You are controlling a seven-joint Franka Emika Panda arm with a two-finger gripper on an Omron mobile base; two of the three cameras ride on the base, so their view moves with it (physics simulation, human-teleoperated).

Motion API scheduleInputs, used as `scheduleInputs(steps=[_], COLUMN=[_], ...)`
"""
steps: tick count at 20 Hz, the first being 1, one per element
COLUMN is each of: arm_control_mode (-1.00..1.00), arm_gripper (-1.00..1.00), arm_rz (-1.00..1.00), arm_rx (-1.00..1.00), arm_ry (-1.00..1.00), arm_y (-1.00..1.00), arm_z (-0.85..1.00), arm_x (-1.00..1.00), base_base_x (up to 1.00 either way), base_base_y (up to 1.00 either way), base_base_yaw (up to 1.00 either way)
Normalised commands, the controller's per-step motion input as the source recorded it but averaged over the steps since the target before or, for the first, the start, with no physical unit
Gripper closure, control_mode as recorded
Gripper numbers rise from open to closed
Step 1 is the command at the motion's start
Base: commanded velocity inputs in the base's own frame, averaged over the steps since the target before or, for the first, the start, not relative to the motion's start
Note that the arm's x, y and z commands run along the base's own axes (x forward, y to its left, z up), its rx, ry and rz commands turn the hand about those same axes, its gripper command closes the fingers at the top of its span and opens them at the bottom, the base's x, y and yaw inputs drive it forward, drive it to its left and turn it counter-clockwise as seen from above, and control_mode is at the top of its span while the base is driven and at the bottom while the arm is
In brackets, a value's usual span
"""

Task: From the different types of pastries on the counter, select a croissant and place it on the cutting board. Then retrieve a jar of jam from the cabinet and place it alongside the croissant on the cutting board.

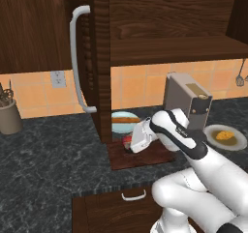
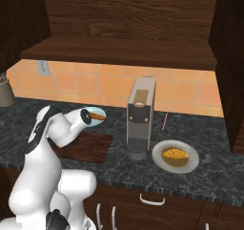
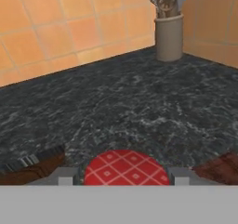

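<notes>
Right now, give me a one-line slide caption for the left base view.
Gripper shut on the red jar of jam, low over the cutting board beside the open cabinet door.

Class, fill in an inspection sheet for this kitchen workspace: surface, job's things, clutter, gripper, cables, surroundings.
Surface: dark marbled counter, no spills seen.
Job's things: cutting board lies flat left of the coffee machine. The croissant lies on a grey plate right of the machine, not on the board. The jar of jam is in the gripper, low over the board's left part; contact cannot be told.
Clutter: stick pastry on a pale blue plate behind the board.
Gripper: gripper shut on the jar.
Cables: nothing seen.
Surroundings: cabinet door open; utensil pot, wall outlet, orange tiles.
</notes>
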Motion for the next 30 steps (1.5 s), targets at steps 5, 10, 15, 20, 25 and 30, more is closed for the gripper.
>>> scheduleInputs(steps=[5,10,15,20,25,30], arm_control_mode=[-1.0,-1.0,-1.0,-1.0,-1.0,-1.0], arm_gripper=[1.0,1.0,1.0,1.0,1.0,1.0], arm_rz=[0.11,0.11,0.12,0.03,0.01,0.0], arm_rx=[0.04,0.0,0.0,0.0,0.0,0.0], arm_ry=[0.1,0.03,-0.01,-0.19,-0.05,0.0], arm_y=[0.0,0.0,0.0,0.11,0.12,0.05], arm_z=[-0.41,-0.47,-0.4,-0.23,-0.39,-0.37], arm_x=[0.03,0.0,0.04,0.47,0.24,0.21], base_base_x=[0.0,0.0,0.0,0.0,0.0,0.0], base_base_y=[0.0,0.0,0.0,0.0,0.0,0.0], base_base_yaw=[0.0,0.0,0.0,0.0,0.0,0.0])
